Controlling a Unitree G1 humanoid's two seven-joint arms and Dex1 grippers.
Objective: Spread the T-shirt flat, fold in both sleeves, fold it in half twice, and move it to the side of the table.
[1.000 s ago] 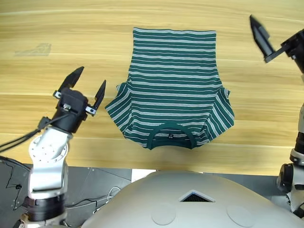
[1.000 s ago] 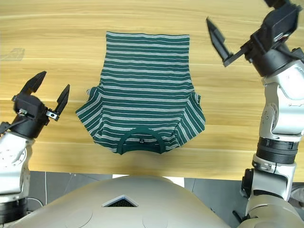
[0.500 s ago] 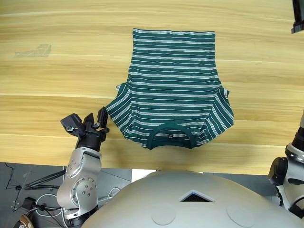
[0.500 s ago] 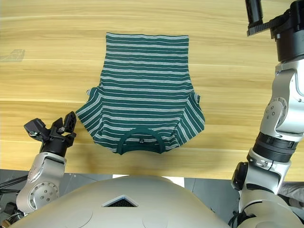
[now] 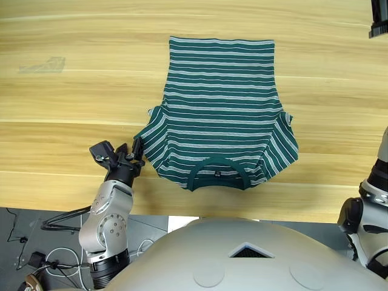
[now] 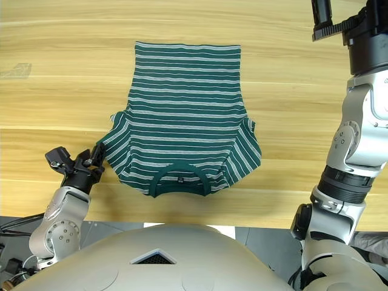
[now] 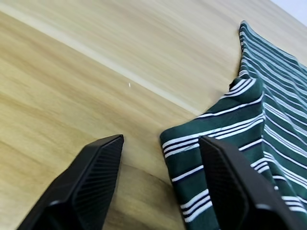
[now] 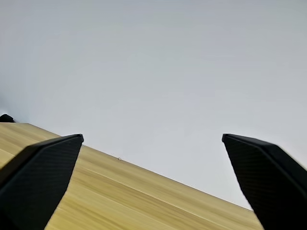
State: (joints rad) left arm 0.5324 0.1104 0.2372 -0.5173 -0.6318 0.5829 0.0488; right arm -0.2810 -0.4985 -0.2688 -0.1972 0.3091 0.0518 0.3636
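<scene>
Left eye view looks down on a T-shirt lying near the middle of a pale wooden table, front side down or up cannot be told, with its collar toward the robot and its straight hem at the far side. It is dark green with thin white stripes running across it in pairs. The body lies flat and smooth, narrower at the hem and widening toward the shoulders. Both short sleeves are spread outward and angled toward the near edge — the left sleeve ends in a blunt corner, and the right sleeve has a small fold bunched at its upper seam. A small tag sits inside the ribbed collar. The left gripper is low over the table by the near edge, just beside the left sleeve, its two black fingers spread. In the left wrist view the left gripper straddles the sleeve's corner — one finger over bare wood, the other over striped cloth; whether either touches the fabric cannot be told. The right gripper is raised high over the far right of the table, well apart from the shirt, fingers wide apart and holding nothing.
</scene>
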